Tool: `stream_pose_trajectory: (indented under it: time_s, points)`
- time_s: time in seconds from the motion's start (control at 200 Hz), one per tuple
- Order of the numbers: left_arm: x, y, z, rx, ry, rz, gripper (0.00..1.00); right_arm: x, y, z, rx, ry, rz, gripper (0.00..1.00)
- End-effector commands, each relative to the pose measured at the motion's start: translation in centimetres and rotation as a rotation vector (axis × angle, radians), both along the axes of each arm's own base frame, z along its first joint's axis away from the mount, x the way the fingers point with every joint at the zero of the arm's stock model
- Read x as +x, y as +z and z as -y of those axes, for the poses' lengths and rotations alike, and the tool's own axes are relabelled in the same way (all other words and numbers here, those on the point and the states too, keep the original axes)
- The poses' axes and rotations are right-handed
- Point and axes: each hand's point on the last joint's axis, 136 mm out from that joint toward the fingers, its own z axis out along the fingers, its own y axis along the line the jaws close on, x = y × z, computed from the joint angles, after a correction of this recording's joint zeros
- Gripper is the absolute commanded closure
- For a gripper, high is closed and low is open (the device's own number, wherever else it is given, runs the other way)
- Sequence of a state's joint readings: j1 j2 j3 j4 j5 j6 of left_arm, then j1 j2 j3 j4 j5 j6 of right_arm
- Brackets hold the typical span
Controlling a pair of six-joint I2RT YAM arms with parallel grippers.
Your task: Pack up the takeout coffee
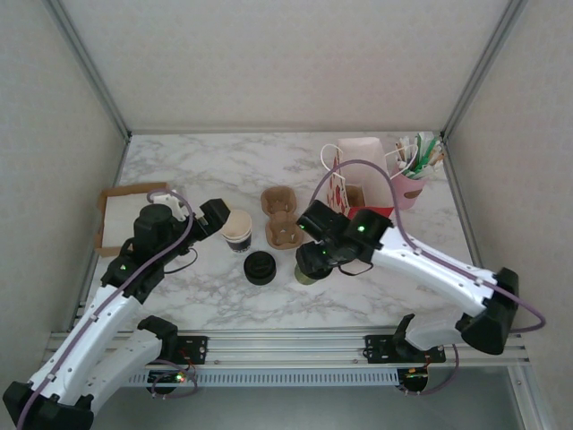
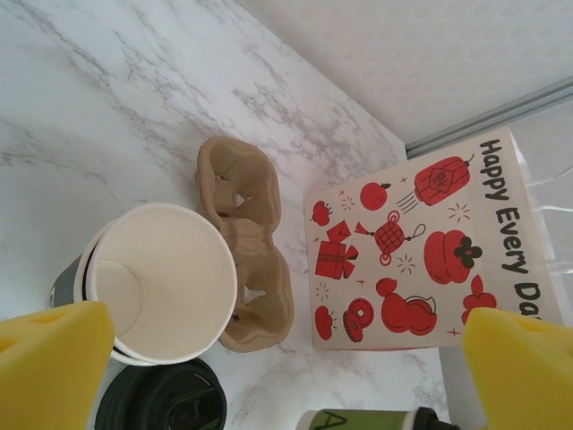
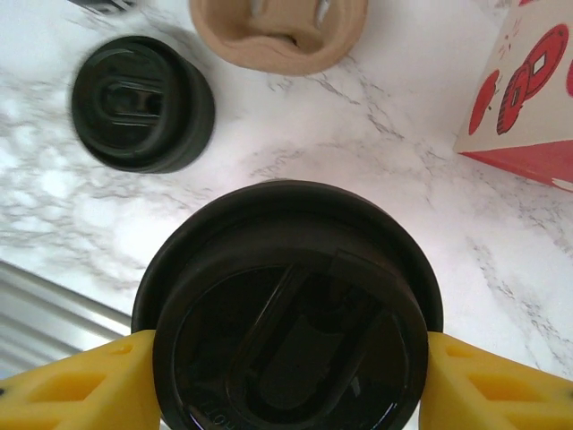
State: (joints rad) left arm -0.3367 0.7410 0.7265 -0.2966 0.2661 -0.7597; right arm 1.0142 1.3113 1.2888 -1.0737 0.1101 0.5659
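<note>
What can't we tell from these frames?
Right wrist: the lid of the takeout coffee hides its wall, so whether the right gripper touches it is unclear.
Top: the right arm covers most of that cup.
Left wrist: the paper bag print is cut off by the right finger.
Top: contents of the pink holder are too small to name.

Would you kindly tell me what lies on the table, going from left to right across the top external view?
From the left: cardboard piece → lidless cup → carrier → coffee → bag → pink cup. The loose lid is left out, as it sits in front of the cup and carrier.
</note>
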Motion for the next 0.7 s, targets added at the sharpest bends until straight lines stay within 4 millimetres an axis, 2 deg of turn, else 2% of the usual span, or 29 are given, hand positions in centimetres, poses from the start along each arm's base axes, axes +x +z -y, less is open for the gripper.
stream_pose_trajectory:
  time_s: [0.0, 0.31, 0.691]
  points:
    - [-0.2, 2.4, -0.5, -0.002, 0.013, 0.045, 0.00, -1.5, 1.4, 0.3, 0.067, 0.015, -0.013, 0.35]
    - [0.2, 4.9, -0.5, 0.010, 0.013, 0.086, 0.00, -3.0, 7.8, 0.8, 0.254, 0.071, 0.052, 0.35]
    - [2.4, 7.7, 0.7, 0.018, -0.024, 0.145, 0.00, -1.8, 16.2, 1.7, 0.351, 0.086, 0.215, 0.35]
